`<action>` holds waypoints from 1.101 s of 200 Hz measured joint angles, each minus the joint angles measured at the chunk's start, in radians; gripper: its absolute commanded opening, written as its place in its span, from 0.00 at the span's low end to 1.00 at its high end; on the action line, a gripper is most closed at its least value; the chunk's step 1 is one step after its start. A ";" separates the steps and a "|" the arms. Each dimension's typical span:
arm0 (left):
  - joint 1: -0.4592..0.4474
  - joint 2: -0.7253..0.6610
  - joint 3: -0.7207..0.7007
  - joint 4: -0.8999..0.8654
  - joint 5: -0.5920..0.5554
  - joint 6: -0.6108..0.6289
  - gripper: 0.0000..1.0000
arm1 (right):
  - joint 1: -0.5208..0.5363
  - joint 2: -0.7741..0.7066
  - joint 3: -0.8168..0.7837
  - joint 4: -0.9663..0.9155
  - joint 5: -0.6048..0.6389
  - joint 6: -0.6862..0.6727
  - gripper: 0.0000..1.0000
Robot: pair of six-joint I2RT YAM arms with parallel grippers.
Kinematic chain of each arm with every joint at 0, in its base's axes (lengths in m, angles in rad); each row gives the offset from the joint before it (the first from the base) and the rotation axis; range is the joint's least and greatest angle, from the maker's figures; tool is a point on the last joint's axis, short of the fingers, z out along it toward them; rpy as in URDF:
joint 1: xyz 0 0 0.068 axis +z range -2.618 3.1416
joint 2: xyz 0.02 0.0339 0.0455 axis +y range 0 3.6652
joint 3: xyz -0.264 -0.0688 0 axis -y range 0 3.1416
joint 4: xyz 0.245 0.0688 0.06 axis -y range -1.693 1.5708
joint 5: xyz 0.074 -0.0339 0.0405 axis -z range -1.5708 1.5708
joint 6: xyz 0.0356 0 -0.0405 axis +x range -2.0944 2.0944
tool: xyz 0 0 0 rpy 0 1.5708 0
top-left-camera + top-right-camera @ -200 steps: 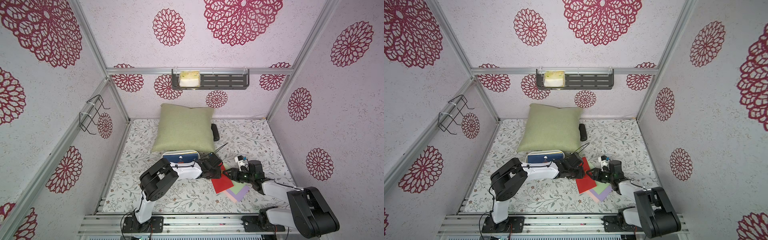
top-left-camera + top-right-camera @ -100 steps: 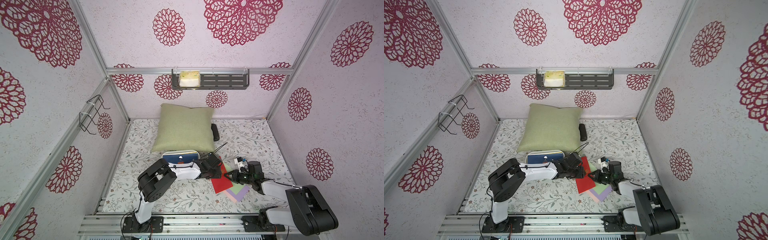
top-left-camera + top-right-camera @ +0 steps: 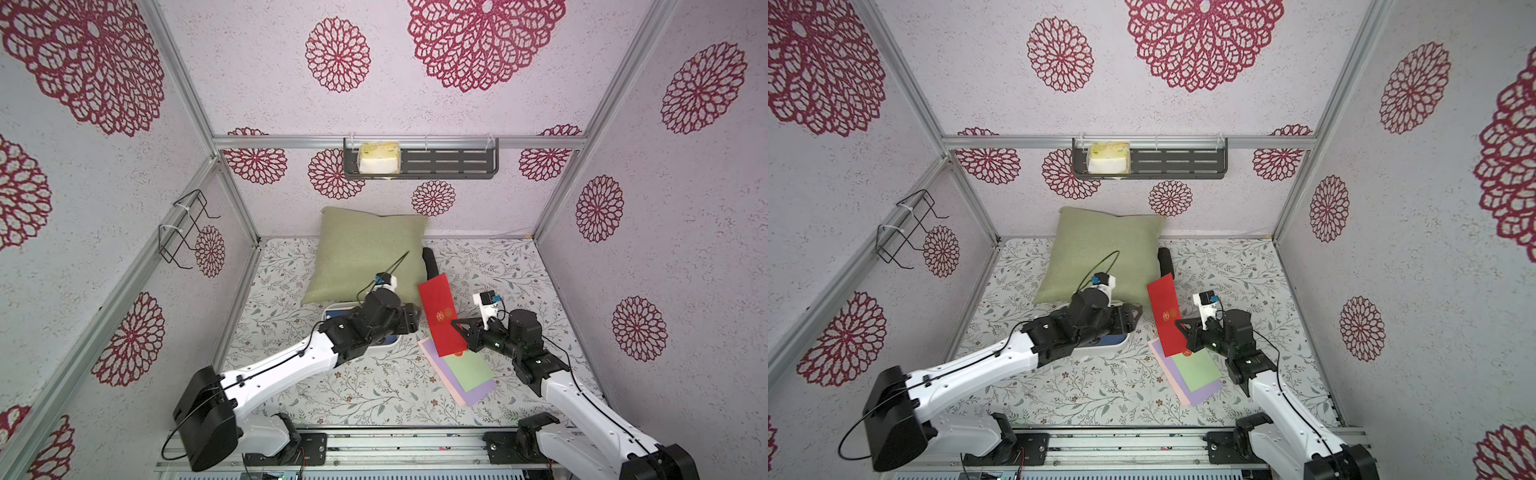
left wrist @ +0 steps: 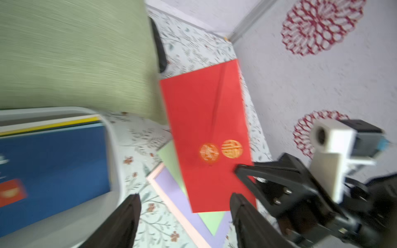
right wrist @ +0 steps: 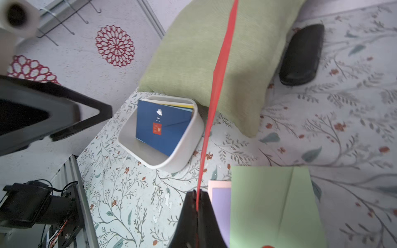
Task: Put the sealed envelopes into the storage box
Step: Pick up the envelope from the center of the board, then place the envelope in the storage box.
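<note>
Right gripper (image 5: 196,194) clamps the edge of the thin red paper envelope (image 3: 437,309), probably light and floppy, so an edge hold suits. Left gripper (image 4: 184,198) has jaws apart, the white plastic storage box (image 5: 189,137) just beside it.

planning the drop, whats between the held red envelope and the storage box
On the table just bare floral cover, seen in the right wrist view between red envelope and storage box; the left gripper hovers above.

Bright, even, diffuse light, faint soft shadow under the green pillow (image 3: 365,253), both top views sharp, bowed toward the edges, left wrist view motion-smeared across the pillow, right wrist view partly blurred too.
</note>
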 measured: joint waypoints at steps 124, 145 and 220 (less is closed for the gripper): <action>0.406 -0.550 -0.272 -0.296 -0.030 -0.010 0.80 | 0.247 0.563 0.696 -0.294 -0.187 -0.699 0.00; 0.410 -0.581 -0.272 -0.327 -0.032 -0.006 0.80 | 0.280 0.682 0.864 -0.435 -0.192 -0.822 0.00; 0.426 -0.668 -0.273 -0.406 -0.066 0.022 0.81 | 0.359 1.023 1.227 -0.863 -0.132 -1.085 0.00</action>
